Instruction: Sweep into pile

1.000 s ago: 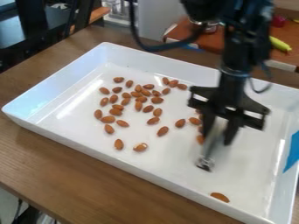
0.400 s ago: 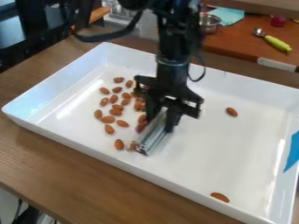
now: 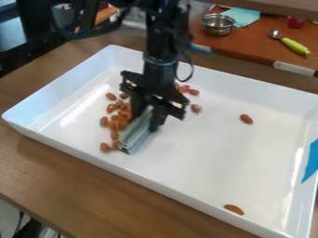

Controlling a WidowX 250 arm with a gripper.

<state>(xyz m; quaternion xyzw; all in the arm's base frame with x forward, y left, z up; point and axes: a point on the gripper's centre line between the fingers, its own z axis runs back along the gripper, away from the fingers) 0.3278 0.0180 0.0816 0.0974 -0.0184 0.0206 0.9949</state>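
My gripper point(image 3: 149, 122) hangs low over the left-centre of the white tray point(image 3: 205, 186), shut on a flat silvery sweeping tool point(image 3: 136, 134). The tool's lower edge is at the tray floor. Several almonds point(image 3: 104, 121) crowd together along the tool's left side, some partly hidden behind it and the gripper. Just right of the arm, a few almonds point(image 3: 195, 108) lie near the back. One almond point(image 3: 247, 119) sits apart at the right, and another almond point(image 3: 233, 209) rests by the front wall.
The tray's raised walls surround the work area on a wooden table point(image 3: 74, 169). Blue tape point(image 3: 311, 160) marks the right wall. Behind stand a metal bowl point(image 3: 217, 24), a teal cloth point(image 3: 242, 16) and a spoon with a green handle point(image 3: 295, 45) on a brown surface.
The gripper and tool have moved left across the tray. Almonds from the middle have shifted left and bunched together; the lone one by the front wall has stayed put.
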